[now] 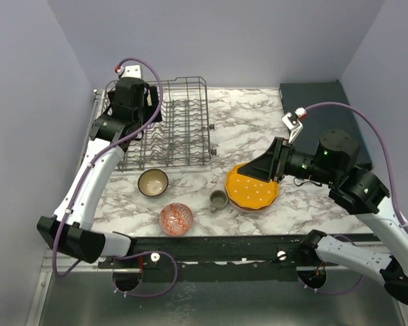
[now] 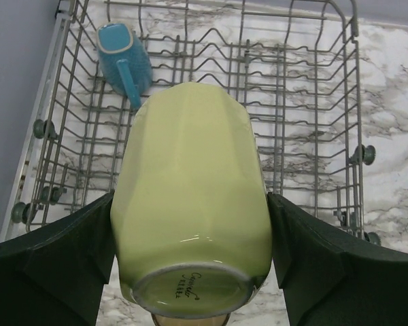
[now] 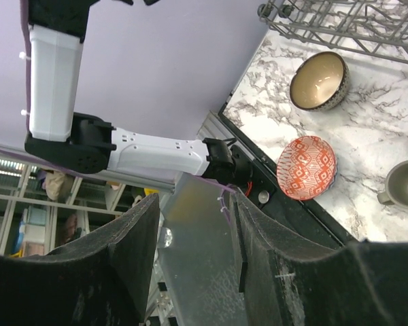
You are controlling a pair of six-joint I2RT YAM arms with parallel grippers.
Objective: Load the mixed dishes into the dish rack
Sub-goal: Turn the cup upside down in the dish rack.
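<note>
Dish rack: holds one blue mug, at one corner. Yellow-green mug: clamped between left gripper jaws, over the rack. Right gripper: jaws apart, nothing between.

Top cam overlooks table; L wrist close above dish rack; R wrist sideways, shares red-patterned bowl w/ top.

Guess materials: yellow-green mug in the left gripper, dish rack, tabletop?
The yellow-green mug: likely glazed ceramic, with glossy highlights, a pale foot ring and a printed mark on the base. The dish rack: thin grey wire, probably coated metal, matte. The tabletop: white marble pattern with grey veins; real stone or printed laminate, cannot tell.
</note>
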